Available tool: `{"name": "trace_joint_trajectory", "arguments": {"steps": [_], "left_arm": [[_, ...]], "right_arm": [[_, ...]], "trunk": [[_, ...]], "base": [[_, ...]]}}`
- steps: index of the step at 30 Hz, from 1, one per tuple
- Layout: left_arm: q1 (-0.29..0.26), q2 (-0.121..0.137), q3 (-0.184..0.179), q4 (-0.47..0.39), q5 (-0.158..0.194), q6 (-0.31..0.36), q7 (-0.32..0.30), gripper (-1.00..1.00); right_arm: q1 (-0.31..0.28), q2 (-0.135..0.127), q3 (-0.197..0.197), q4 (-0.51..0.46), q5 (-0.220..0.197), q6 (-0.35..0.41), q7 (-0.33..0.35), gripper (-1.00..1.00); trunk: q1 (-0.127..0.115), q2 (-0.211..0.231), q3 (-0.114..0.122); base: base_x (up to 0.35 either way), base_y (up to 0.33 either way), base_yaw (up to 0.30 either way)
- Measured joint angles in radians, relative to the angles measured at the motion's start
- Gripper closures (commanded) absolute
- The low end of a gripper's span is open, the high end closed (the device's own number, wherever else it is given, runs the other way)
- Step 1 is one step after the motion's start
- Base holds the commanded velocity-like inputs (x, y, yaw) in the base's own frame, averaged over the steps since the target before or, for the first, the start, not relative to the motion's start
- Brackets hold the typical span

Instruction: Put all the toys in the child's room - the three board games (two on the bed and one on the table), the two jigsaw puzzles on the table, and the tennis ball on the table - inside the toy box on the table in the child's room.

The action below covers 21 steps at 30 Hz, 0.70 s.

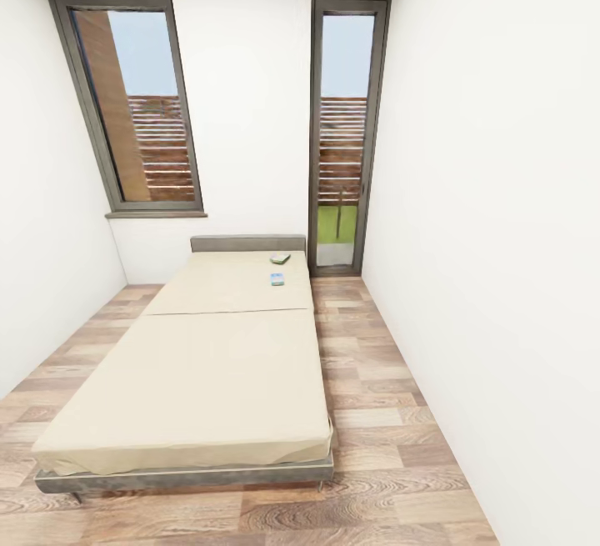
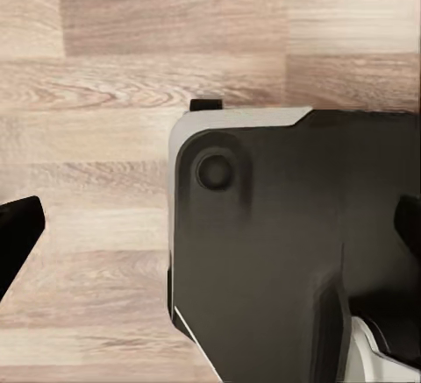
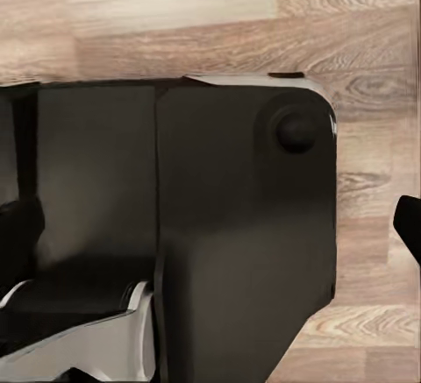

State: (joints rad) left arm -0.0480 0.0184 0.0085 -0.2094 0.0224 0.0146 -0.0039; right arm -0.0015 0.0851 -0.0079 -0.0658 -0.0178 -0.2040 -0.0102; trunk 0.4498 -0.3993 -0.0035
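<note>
A: Where are the board games the robot has to collect?

B: Two lie on the bed (image 1: 200, 363), on the pad nearest the headboard and close to its right edge. The white-and-green board game (image 1: 280, 259) sits almost at the headboard corner; the blue board game (image 1: 277, 279) lies just beside it, toward the foot. They look apart, not stacked.

A: How would they handle?

B: Judging by their look, they are small flat card boxes: light, stiff and fairly smooth. A pinch across the short sides should hold one, though the soft mattress may give under a downward press, and a thin box could slide out of a loose grip.

A: And the arms?

B: The wrist views look down at the wooden floor (image 2: 105, 67) and the robot's own dark body (image 3: 219, 225). Each shows dark tips at opposite margins of the picture, so the left end effector (image 2: 210, 234) and the right end effector (image 3: 215, 225) both look spread, with nothing held.

A: So what comes first?

B: The robot is close to the bed's foot, so it would need to drive along the right side first.
</note>
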Motion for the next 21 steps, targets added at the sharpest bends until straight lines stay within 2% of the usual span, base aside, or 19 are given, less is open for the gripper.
{"name": "trace_joint_trajectory", "arguments": {"steps": [3,4,6,9,11,14,21], "left_arm": [[-0.042,0.011,0.002,-0.048,0.001,0.080,-0.002,-1.00],[-0.065,0.014,0.003,-0.071,0.002,0.123,-0.003,-1.00],[-0.090,0.016,0.004,-0.096,0.002,0.166,-0.004,-1.00],[-0.149,0.018,0.006,-0.158,0.005,0.274,-0.006,-1.00],[-0.175,0.017,0.010,-0.186,0.009,0.320,-0.006,-1.00],[-0.234,0.018,0.030,-0.255,0.032,0.428,-0.007,-1.00],[-0.324,0.019,0.060,-0.333,0.057,0.541,-0.010,-1.00]], "right_arm": [[-0.033,0.000,0.000,-0.044,0.000,0.033,0.000,-1.00],[-0.056,-0.001,0.000,-0.068,0.000,0.066,0.000,-1.00],[-0.084,-0.001,0.000,-0.094,0.000,0.110,0.000,-1.00],[-0.153,0.000,0.000,-0.159,-0.001,0.232,0.000,-1.00],[-0.180,0.001,0.000,-0.192,-0.001,0.285,0.000,-1.00],[-0.233,0.002,-0.001,-0.294,-0.001,0.424,0.000,-1.00],[-0.290,0.002,-0.003,-0.494,-0.004,0.608,0.000,-1.00]], "trunk": [[0.000,0.000,0.000],[0.000,0.000,0.000],[0.000,0.000,0.000],[0.000,0.000,0.000],[0.000,0.000,0.000],[0.000,0.000,0.000],[0.000,0.000,0.000]], "base": [[0.000,0.000,0.000],[0.000,0.000,0.000],[0.000,0.000,0.000],[0.000,0.000,0.000],[0.000,0.000,0.000],[0.000,0.000,0.000],[0.000,0.000,0.000]]}}
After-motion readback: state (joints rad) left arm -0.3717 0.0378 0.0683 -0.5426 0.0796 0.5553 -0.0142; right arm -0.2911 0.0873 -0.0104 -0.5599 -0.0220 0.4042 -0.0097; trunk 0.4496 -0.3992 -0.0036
